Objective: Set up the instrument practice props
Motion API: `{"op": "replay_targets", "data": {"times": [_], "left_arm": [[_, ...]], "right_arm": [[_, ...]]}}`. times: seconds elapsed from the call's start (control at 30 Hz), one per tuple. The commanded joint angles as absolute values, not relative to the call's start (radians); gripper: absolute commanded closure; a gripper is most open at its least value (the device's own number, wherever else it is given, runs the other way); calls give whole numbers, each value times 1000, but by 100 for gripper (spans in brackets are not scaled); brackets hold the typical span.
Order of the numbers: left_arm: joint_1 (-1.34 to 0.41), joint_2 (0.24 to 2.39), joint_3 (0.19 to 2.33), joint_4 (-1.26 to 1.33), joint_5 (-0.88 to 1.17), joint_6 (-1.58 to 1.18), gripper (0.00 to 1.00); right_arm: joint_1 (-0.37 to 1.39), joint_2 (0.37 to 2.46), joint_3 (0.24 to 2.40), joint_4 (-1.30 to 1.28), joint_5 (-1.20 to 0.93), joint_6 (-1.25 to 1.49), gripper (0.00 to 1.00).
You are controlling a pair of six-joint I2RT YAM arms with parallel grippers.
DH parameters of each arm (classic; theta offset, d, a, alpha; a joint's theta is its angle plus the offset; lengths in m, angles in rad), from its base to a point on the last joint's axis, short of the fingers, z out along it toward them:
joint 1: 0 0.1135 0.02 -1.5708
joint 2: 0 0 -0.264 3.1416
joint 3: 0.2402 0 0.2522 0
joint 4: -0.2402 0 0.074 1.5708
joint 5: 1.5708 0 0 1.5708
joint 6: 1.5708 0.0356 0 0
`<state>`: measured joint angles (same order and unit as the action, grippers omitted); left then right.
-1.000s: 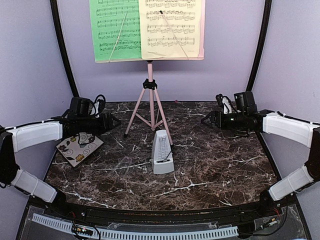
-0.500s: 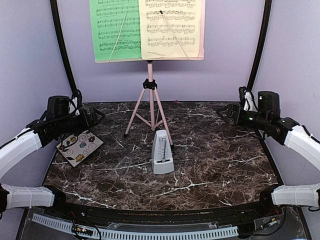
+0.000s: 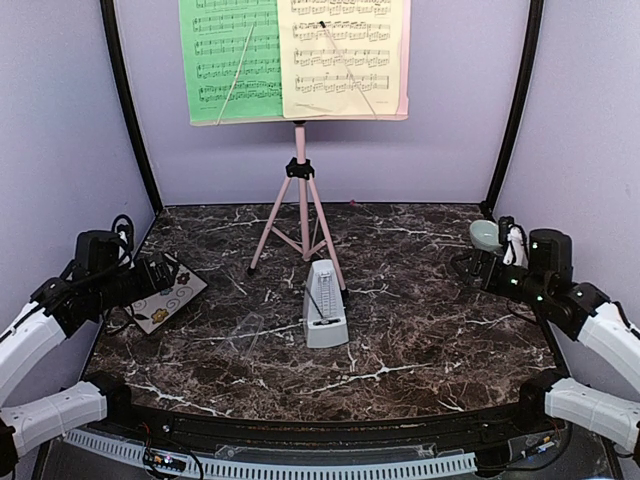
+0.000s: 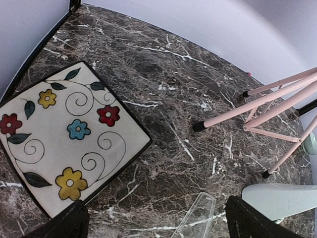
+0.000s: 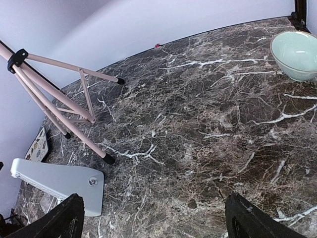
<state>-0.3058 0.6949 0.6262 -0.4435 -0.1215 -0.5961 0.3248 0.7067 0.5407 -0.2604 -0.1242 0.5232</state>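
The pink tripod music stand point(image 3: 300, 190) stands at the back middle of the table. Its desk holds the green music sheet point(image 3: 230, 60) on the left and the pale yellow music sheet point(image 3: 340, 55) on the right. Just in front of the tripod legs point(image 4: 257, 101) point(image 5: 59, 99) the light-grey pyramid metronome point(image 3: 324, 305) point(image 5: 59, 181) stands upright. My left gripper point(image 3: 165, 272) point(image 4: 156, 228) hangs open over the left side, beside the floral tile, with nothing in it. At the right, my right gripper point(image 3: 472, 266) point(image 5: 156, 223) is also open and empty.
A floral square tile point(image 3: 160, 295) point(image 4: 64, 134) lies flat at the left edge. A pale green bowl point(image 3: 486, 235) point(image 5: 295, 54) sits at the right, behind my right gripper. A clear plastic piece point(image 3: 245, 328) point(image 4: 198, 218) lies on the marble left of the metronome.
Both arms have drawn back from the middle toward the near corners. The right arm's retreat has uncovered the bowl. Both grippers have opened wider.
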Motion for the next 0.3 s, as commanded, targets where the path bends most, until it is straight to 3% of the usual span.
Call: {"op": "replay_targets", "data": {"times": [0.0, 0.27], "left_arm": [[-301, 720, 602, -478, -185, -608, 1], [-302, 785, 612, -438, -195, -632, 1]], "right_arm": [[318, 694, 521, -205, -93, 553, 0], [318, 710, 543, -194, -87, 551, 0]]}}
